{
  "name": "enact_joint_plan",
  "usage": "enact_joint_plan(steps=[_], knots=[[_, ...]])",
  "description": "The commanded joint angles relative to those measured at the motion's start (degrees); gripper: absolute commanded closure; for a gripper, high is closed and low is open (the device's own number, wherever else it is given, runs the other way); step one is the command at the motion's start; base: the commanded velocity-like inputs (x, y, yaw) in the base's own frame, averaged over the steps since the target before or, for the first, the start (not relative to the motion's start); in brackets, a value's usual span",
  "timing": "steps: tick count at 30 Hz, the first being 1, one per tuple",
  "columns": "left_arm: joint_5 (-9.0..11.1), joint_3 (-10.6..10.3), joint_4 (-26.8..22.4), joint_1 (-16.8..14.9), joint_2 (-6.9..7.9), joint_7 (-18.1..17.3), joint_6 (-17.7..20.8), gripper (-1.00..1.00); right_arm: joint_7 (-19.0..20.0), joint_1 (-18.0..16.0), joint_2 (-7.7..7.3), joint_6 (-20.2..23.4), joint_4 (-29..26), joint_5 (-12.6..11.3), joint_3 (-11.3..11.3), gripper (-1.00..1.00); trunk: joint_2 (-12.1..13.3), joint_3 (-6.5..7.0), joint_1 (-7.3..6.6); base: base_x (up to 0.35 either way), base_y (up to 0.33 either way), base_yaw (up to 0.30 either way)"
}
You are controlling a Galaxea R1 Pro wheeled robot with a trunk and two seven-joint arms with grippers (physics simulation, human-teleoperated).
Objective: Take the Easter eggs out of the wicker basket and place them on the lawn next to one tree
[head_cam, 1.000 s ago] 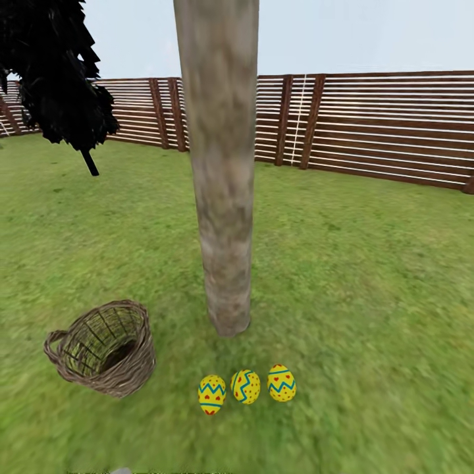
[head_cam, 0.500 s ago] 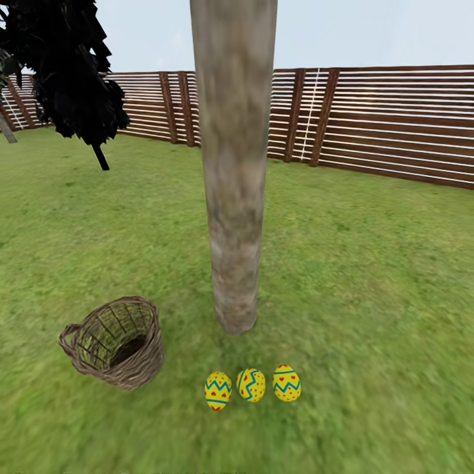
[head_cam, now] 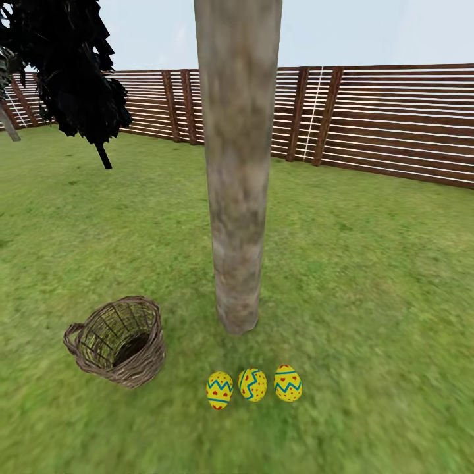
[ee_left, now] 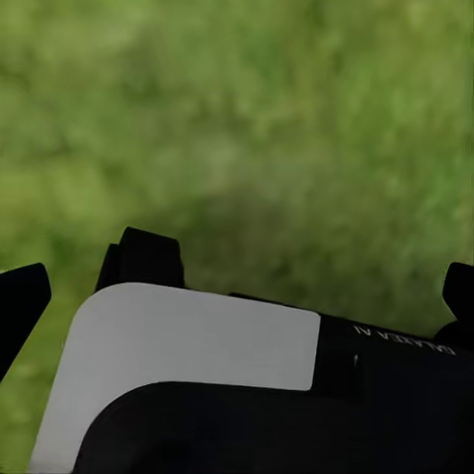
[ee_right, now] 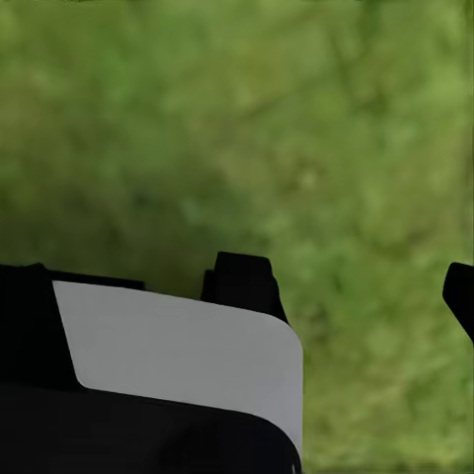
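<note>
Sitting in a row on the lawn [head_cam: 368, 276] beside the tree [head_cam: 238, 197], all three eggs [head_cam: 253, 385] are out; basket [head_cam: 118, 341] looks empty. Both hands: can't tell if spread.

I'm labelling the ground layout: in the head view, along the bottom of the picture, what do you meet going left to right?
Wicker basket → left egg → middle egg → right egg, all on the lawn.

head camera panned slightly left, eggs [head_cam: 253, 386] unmoved
</note>
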Motion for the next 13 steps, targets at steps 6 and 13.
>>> enact_joint_plan(steps=[6,13], knots=[[0.6,-0.4,0.4,-0.1,0.41,-0.4,-0.1,-1.00,-0.3,0.1,-0.44,-0.6,0.1,0.5,-0.5,-1.00,0.0,-0.04,0.00,0.000,0.000,0.000],[0.7,-0.4,0.4,-0.1,0.28,-0.4,-0.1,-1.00,-0.6,1.0,-1.01,-0.6,0.2,0.3,-0.5,-1.00,0.0,-0.04,0.00,0.000,0.000,0.000]])
